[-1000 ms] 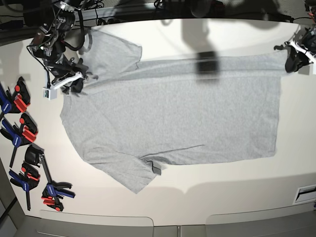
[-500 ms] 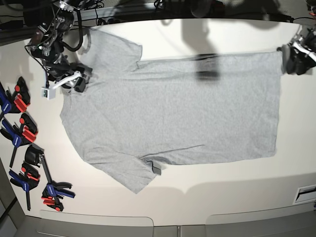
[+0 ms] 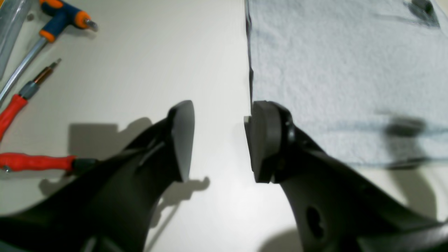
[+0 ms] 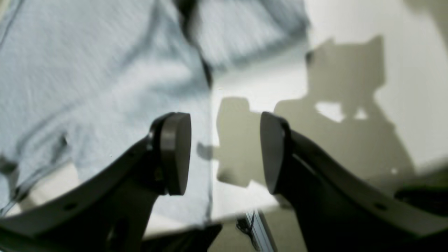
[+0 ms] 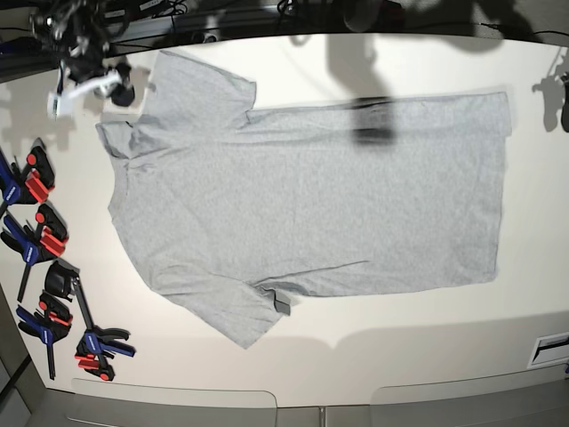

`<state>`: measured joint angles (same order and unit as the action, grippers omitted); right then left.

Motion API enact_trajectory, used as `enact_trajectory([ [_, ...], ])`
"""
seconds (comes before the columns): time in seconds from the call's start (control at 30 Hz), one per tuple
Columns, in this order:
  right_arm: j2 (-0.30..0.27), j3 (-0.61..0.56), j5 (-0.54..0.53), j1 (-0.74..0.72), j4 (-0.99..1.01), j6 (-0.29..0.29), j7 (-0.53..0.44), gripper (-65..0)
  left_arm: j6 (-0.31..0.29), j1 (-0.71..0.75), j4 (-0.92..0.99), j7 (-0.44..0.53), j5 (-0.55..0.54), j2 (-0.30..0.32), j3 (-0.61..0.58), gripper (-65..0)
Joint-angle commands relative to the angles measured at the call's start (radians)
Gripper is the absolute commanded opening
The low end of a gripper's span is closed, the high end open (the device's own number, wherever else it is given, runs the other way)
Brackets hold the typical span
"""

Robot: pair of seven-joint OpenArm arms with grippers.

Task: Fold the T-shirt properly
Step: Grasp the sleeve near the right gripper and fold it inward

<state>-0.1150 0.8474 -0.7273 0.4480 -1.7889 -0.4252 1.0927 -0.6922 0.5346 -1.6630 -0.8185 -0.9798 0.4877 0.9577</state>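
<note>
The T-shirt (image 5: 311,200) lies spread flat and plain side up across the middle of the white worktop (image 5: 418,347), collar toward the base view's left, hem toward its right. The left gripper (image 3: 218,140) hangs over bare worktop just beside the hem edge, jaws apart and empty. The right gripper (image 4: 225,152) hangs at the shirt's edge, jaws apart, holding nothing. Clamps (image 5: 40,240) lie beside the collar end; screwdrivers (image 3: 31,87) lie off the hem.

A plain, light heather-grey cotton T-shirt (image 5: 311,205) is lying on a cream-white tabletop (image 5: 427,338). Blue-and-red-handled black spring clamps (image 5: 44,267) are showing beside it, and red-handled and orange-and-blue-handled screwdrivers (image 3: 21,105) are glinting near matte black gripper fingers (image 3: 182,140).
</note>
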Motion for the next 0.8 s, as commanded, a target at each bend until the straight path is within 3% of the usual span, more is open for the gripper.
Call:
enact_trajectory([
  [0.0,0.007,0.002,-0.019,0.022,-0.019,-0.005,-0.012,-35.5,-0.006,0.003,-0.014,0.023,-0.019,0.023,0.01,-40.4],
  [0.27,0.129,-0.003,-0.051,0.084,-0.017,-0.008,-0.055,-35.5,-0.006,0.003,-0.014,0.028,-0.02,0.023,0.01,-40.4],
  [0.67,0.14,-0.05,-0.034,0.084,0.05,0.018,-0.102,-35.7,-0.006,0.002,-0.014,0.028,-0.02,0.023,0.01,-40.4],
  [0.7,0.14,-0.05,-0.036,0.084,0.065,0.018,-0.102,-37.8,-0.006,0.002,-0.014,0.028,-0.02,0.023,0.01,-40.4],
  [0.77,0.14,-0.05,-0.036,0.082,0.088,0.005,-0.109,-48.4,-0.006,0.002,-0.014,0.028,-0.02,0.023,0.01,-40.4],
])
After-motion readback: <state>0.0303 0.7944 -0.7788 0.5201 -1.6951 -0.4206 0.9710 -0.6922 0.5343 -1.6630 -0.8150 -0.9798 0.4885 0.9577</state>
